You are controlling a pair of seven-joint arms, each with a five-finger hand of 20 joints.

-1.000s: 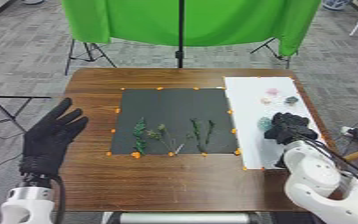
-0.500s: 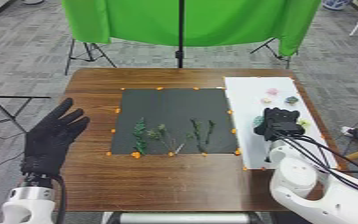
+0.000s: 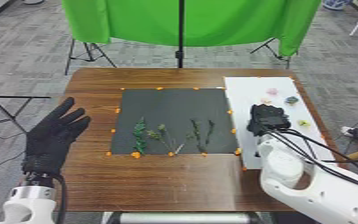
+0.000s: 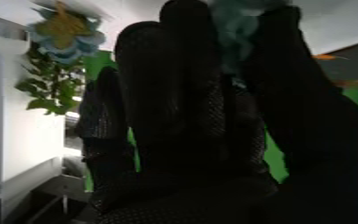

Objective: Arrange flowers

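Note:
My right hand (image 3: 270, 119) is over the left part of the white sheet (image 3: 257, 83). In the right wrist view, this hand (image 4: 180, 100) pinches a teal flower (image 4: 236, 31) between its fingers and thumb. Pink (image 3: 272, 92), peach (image 3: 265, 100), blue-grey (image 3: 292, 100) and yellow-green (image 3: 303, 123) flowers lie on the sheet. Green stems stand out on the black sheet (image 3: 171, 105): a leafy one (image 3: 140, 136) at its left, a branching one (image 3: 163, 135) mid-way and thin ones (image 3: 210, 134) at its right. My left hand (image 3: 51, 136) has its fingers straight at the table's left edge.
Orange markers (image 3: 135, 155) line the sheets on the brown table (image 3: 175, 185). Beyond the far edge hangs a green cloth (image 3: 140, 22) on a stand. My right forearm (image 3: 286, 167) crosses the table's near right corner.
My right hand has moved left across the white sheet, and the teal flower shifted left beside it before going out of sight beneath. The yellow-green flower has come into sight. My left hand stays put.

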